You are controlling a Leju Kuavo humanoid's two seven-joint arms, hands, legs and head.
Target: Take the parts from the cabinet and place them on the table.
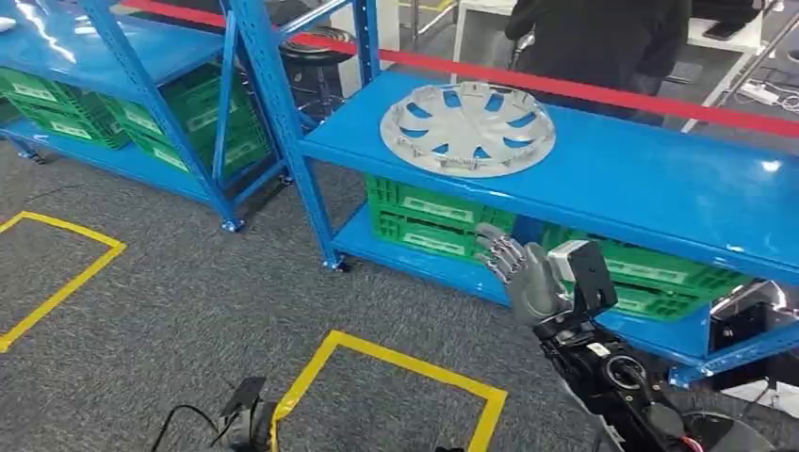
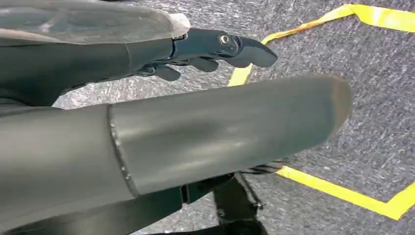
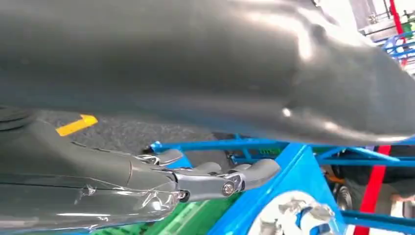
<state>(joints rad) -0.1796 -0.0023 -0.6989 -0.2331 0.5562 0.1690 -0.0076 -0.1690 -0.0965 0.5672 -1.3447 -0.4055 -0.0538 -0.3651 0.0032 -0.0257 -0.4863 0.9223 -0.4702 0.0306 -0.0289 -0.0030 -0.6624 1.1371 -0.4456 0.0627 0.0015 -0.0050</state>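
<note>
A silver wheel cover [image 1: 468,128] with spoke-shaped openings lies flat on the top shelf of the blue cabinet [image 1: 641,184]. In the right wrist view a piece of the wheel cover [image 3: 293,218] shows beyond the fingers. My right hand [image 1: 519,270] is raised in front of the shelf edge, below and slightly right of the cover, fingers apart and holding nothing. My left hand [image 2: 147,112] hangs low over the grey carpet, its fingers extended with nothing in them.
Green crates [image 1: 429,217] fill the lower shelf under the cover. A second blue rack [image 1: 122,56] with green crates stands to the left. A person in black [image 1: 603,42] stands behind a red barrier tape [image 1: 565,85]. Yellow floor tape [image 1: 405,363] marks the carpet.
</note>
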